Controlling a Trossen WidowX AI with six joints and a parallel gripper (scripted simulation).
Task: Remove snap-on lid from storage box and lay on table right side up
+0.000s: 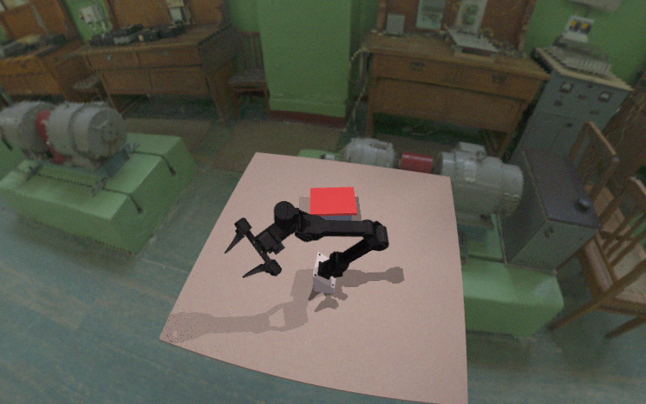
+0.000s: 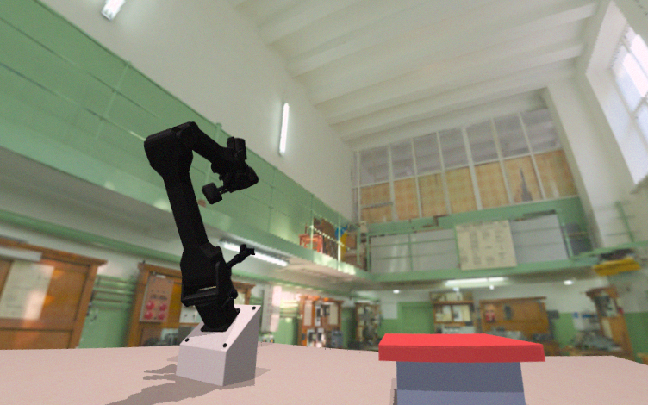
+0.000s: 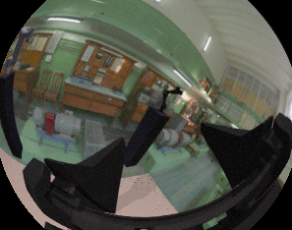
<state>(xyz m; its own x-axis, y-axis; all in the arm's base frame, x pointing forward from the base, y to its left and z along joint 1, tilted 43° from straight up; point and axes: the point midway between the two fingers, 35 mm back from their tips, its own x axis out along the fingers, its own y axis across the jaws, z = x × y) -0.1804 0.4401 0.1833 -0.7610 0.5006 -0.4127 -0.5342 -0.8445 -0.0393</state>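
Note:
The red lid [image 1: 332,200] [image 2: 459,352] sits level on top of the blue-grey storage box [image 1: 338,217] [image 2: 459,379], its rim overhanging the box walls. The box stands on the table behind the arm in the top view, and to the right of the arm in the exterior view. My gripper [image 1: 234,264] [image 3: 164,135] is open, its two fingers wide apart with nothing between them. It is raised over the left part of the table, well away from the lid, and points away from the box. The wrist view shows neither lid nor box.
The pale table [image 1: 391,326] [image 2: 90,362] [image 3: 135,184] carries my arm's light grey base [image 1: 325,285] [image 2: 201,359], which stands apart from the box. My forearm [image 1: 338,227] passes in front of the box in the top view. The table's left edge lies below and beyond the gripper.

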